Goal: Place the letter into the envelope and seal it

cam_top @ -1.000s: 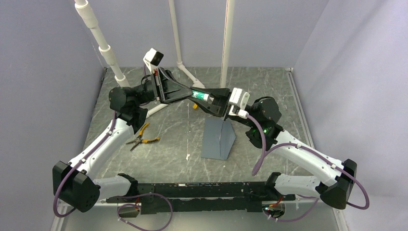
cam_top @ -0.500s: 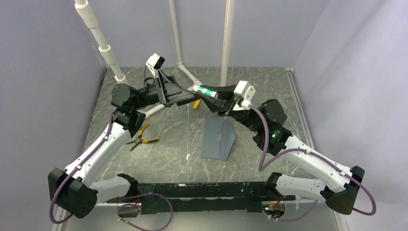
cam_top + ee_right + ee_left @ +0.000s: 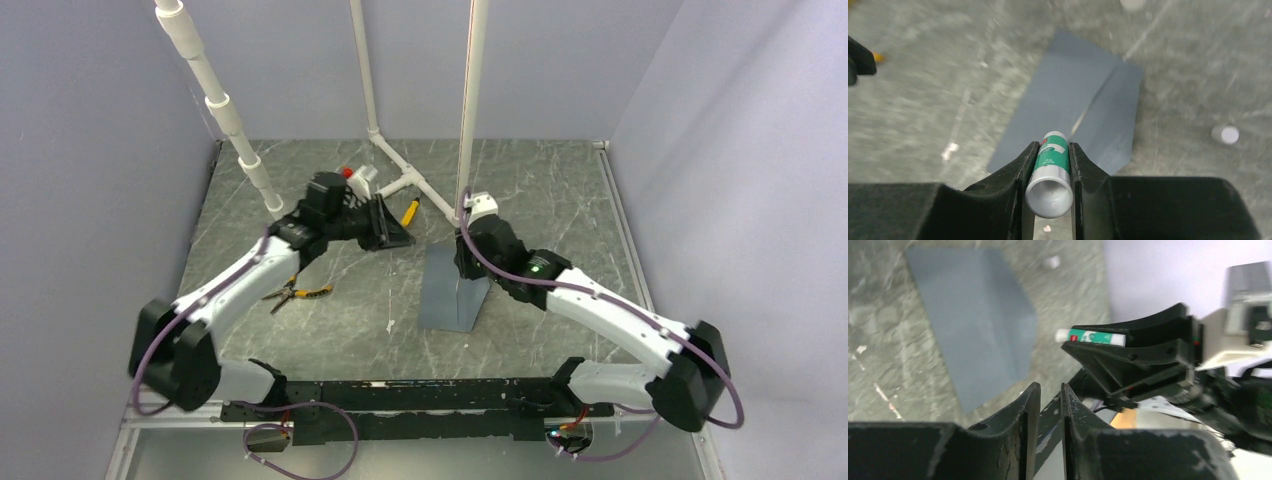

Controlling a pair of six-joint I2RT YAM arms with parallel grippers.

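The grey marbled tabletop carried the blue-grey envelope, flat, directly beneath the right end effector. A small white round piece lay to its right. Yellow-handled pliers lay near the left end effector, on its base side.

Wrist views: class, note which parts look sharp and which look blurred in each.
Left wrist: envelope and tabletop smeared by motion blur, left claw sharper. Right wrist: glue stick in the right claw crisp, tabletop behind streaked.

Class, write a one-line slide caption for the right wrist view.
Right claw grips a green-and-white glue stick above the blue-grey envelope.
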